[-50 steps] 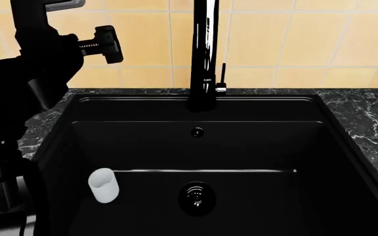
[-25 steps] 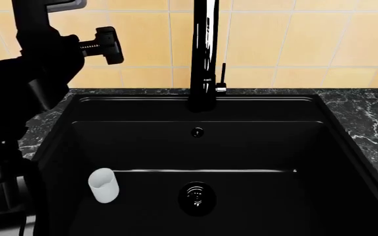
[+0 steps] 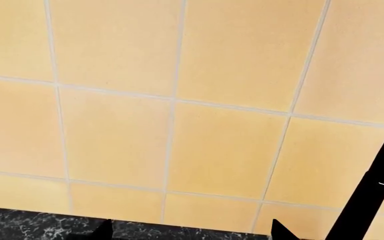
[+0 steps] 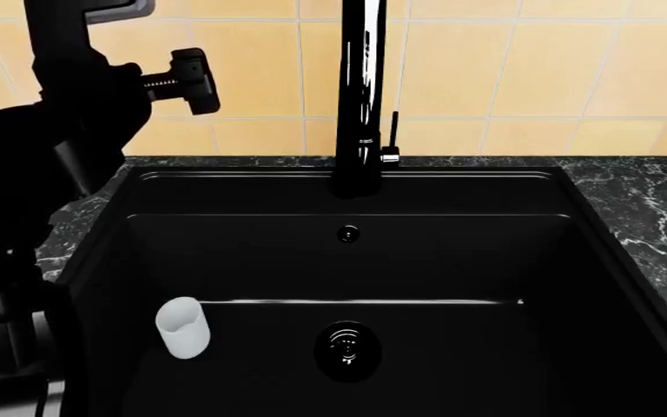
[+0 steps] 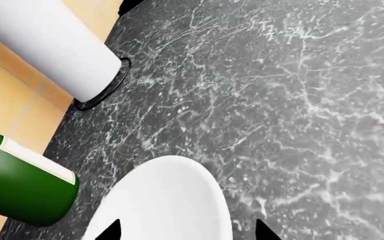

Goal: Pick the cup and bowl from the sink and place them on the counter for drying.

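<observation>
Head view. Across the last second almost nothing moves: the left arm [image 4: 44, 156] drifts only slightly near the tiled wall, raised at the sink's back left corner, and the cup [image 4: 181, 327] keeps its place. The cup stands on the floor of the sink [image 4: 450, 261], near the left wall, beside the chrome drain [image 4: 346, 346] and below the tall faucet [image 4: 360, 95]. The cup is therefore not yet collected, and the left gripper is well above and behind it. Whether that gripper is apart or together cannot be told here.

Left wrist view. The camera faces the yellow tiles [image 3: 178, 100] above a strip of the counter [image 3: 32, 225]. Two dark fingertips [image 3: 104, 231] show with a broad gap between them, so the left gripper [image 3: 192, 232] stands spread and empty. The cup is out of sight.

Right wrist view. The bowl [image 5: 162, 200] lies on the marbled counter, between the tips of the right gripper [image 5: 185, 231]; whether they clamp its rim cannot be told. A white roll [image 5: 52, 45] and a green bottle [image 5: 18, 185] stand nearby. By this evidence the bowl's half of the task is nearly complete.
</observation>
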